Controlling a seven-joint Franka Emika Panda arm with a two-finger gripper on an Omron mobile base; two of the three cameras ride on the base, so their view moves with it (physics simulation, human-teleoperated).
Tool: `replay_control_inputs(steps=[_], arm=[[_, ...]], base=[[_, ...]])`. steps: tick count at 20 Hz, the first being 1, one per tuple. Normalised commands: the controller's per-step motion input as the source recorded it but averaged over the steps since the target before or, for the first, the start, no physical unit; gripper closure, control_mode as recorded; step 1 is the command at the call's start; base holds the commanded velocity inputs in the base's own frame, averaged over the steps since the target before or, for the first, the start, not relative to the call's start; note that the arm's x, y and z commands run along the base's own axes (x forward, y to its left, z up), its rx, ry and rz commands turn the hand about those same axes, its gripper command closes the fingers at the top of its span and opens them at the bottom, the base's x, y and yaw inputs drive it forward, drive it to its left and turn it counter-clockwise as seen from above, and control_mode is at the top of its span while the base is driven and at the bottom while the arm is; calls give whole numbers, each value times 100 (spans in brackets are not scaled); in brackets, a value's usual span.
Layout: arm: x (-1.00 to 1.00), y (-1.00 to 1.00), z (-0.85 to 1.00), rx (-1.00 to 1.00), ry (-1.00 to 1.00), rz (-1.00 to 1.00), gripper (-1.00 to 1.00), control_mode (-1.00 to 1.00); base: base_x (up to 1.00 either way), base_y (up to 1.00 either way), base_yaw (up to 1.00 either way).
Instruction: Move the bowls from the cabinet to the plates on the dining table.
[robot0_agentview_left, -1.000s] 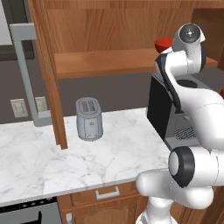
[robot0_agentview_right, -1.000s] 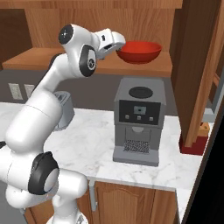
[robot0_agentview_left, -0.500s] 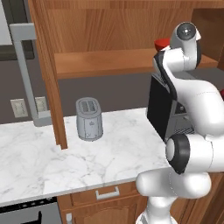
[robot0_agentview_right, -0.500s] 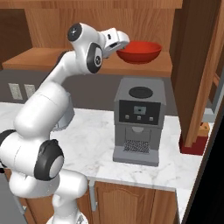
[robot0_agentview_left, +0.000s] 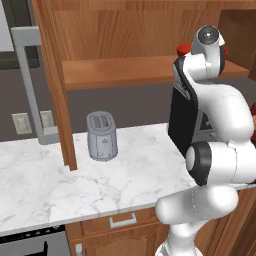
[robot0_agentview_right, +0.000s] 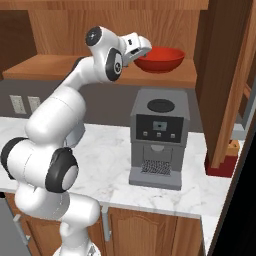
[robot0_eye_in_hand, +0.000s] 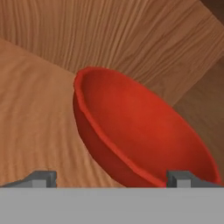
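You had the bowl (robot0_agentview_right: 160, 59) on the cabinet (robot0_agentview_right: 100, 67) shelf, above the coffee machine (robot0_agentview_right: 159, 137) on the counter (robot0_agentview_left: 100, 182); the toaster (robot0_agentview_left: 102, 136) stood well left of it

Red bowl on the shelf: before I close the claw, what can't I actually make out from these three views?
- Red bowl: in the left base view the arm's upper joint covers nearly all of it.
- Claw: in the right base view the wrist hides whether its fingers straddle the rim or touch it.
- Fingertips: in sight near the hand view's bottom, but their gap to the bowl is unclear.
- Coffee machine: in the left base view, mostly behind the arm.
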Motion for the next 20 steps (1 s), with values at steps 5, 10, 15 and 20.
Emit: replay_control_inputs(steps=[5, 10, 15, 20], arm=[[27, -9, -5, 0, 2, 0, -100, -100], [24, -12, -10, 0, 1, 0, -100, -100], [22, -10, -18, -1, 0, 0, -100, -100], [24, -8, -24, 0, 0, 0, -100, -100]], base=[[0, 0, 0], [0, 0, 0], [0, 0, 0], [0, 0, 0]])
